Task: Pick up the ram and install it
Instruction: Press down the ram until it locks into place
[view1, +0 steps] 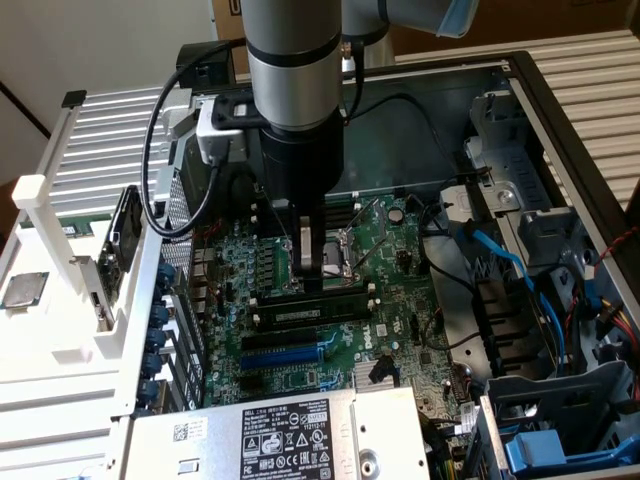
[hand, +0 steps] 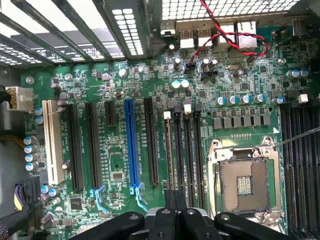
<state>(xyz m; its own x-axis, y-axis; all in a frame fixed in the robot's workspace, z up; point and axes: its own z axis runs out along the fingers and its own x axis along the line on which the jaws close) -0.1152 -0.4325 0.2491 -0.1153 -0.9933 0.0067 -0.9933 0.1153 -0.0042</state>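
Exterior view: off-arm, raised, looks down at an angle into the open PC case (view1: 560, 150), mid distance, arm (view1: 295, 100) in upper centre of frame. Wrist view: looks straight down on the motherboard (hand: 115, 165), close in, gripper (hand: 175, 220) at bottom centre. Shared: CPU socket (view1: 330, 255) (hand: 245, 182), blue slot (view1: 290, 355) (hand: 131, 145), black memory slots (hand: 187, 155).

Closed gripper (view1: 312, 262) above motherboard (view1: 400, 260), ram (view1: 310, 311) apparently seated in slot below.
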